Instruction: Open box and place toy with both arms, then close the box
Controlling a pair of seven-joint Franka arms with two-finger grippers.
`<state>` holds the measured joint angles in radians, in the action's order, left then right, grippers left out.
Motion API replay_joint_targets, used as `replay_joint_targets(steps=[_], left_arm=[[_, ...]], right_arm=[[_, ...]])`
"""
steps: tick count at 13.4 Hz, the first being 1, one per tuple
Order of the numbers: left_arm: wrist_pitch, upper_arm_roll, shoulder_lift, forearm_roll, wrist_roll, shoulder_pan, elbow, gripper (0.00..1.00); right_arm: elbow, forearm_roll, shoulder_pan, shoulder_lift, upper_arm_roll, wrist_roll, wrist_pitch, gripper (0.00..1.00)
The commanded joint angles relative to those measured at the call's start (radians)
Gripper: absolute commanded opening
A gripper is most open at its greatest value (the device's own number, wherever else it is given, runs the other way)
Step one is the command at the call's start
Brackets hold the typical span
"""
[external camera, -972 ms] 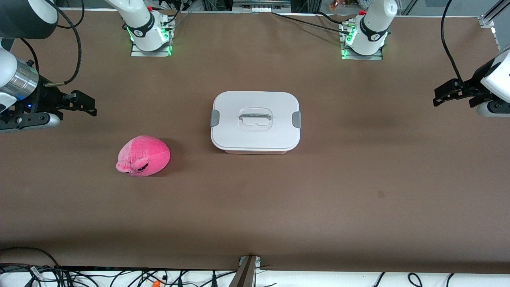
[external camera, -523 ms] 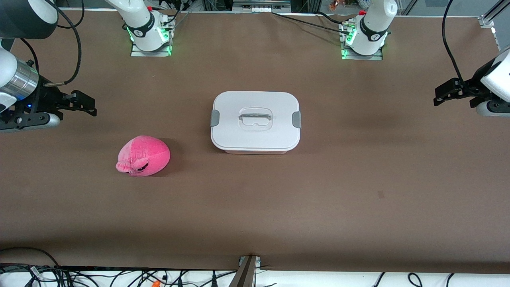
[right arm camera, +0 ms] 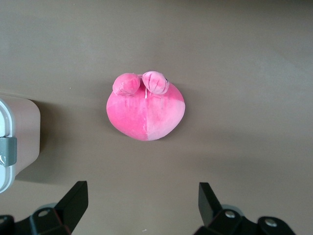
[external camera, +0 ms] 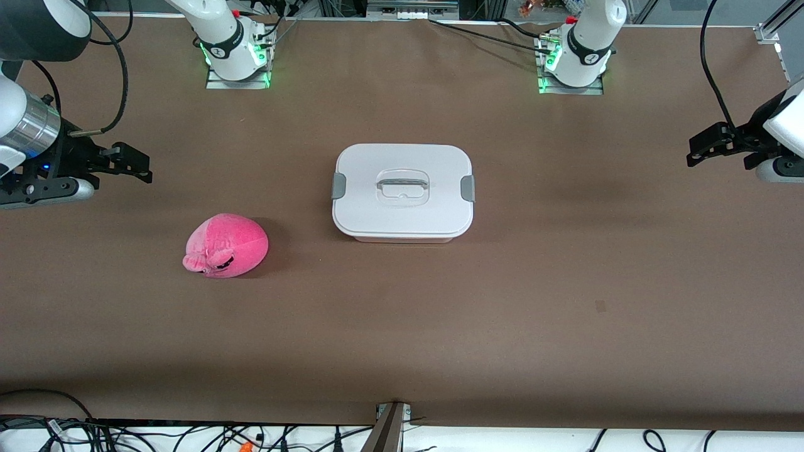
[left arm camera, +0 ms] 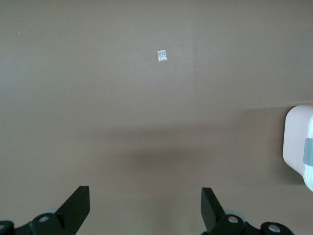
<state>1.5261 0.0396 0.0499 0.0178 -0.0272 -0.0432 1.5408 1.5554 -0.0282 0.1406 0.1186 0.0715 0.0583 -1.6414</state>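
Observation:
The box point(external camera: 402, 192) sits shut at the table's middle, a white lid with grey side clips and a recessed handle on a pale pink tub. Its edge shows in the left wrist view point(left arm camera: 298, 142) and the right wrist view point(right arm camera: 17, 139). The hot-pink plush toy point(external camera: 225, 245) lies on the table toward the right arm's end, nearer the front camera than the box; it also shows in the right wrist view point(right arm camera: 145, 106). My right gripper point(external camera: 135, 166) is open and empty, raised at the right arm's end. My left gripper point(external camera: 703, 147) is open and empty, raised at the left arm's end.
The brown table point(external camera: 402, 326) carries only the box and the toy. A small pale mark point(left arm camera: 162, 56) lies on the tabletop below the left gripper. The arm bases point(external camera: 235, 53) stand along the table's back edge. Cables hang past the front edge.
The left gripper has shifted slightly toward the left arm's end. The right arm, the box and the toy have not moved.

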Motion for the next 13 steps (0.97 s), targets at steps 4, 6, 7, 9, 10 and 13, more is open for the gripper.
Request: replay_joint_targets(steps=[4,6,7,9,10,13], left_arm=[[-0.115,0.094,0.001,-0.025,-0.025,-0.015,-0.011,1.0],[-0.112,0.153,0.005,-0.048,-0.028,-0.014,-0.008,1.0],[-0.11,0.172,0.01,-0.094,-0.026,-0.009,-0.007,1.0],[-0.11,0.186,0.04,-0.206,-0.06,0.011,0.001,1.0],[-0.101,0.193,0.051,-0.276,-0.115,0.025,0.004,1.0],[-0.064,0.195,0.119,-0.338,-0.294,0.098,0.001,1.0]], right_arm=[[0.0,0.011,-0.015,-0.008,-0.012,0.014,0.014,1.0],[-0.001,0.011,-0.015,-0.008,-0.012,0.014,0.014,1.0],[0.0,0.011,-0.015,-0.008,-0.012,0.014,0.014,1.0],[0.0,0.011,-0.015,-0.008,-0.012,0.014,0.012,1.0],[0.0,0.011,-0.015,-0.008,-0.012,0.014,0.014,1.0],[0.0,0.011,-0.015,-0.008,-0.012,0.014,0.014,1.0]])
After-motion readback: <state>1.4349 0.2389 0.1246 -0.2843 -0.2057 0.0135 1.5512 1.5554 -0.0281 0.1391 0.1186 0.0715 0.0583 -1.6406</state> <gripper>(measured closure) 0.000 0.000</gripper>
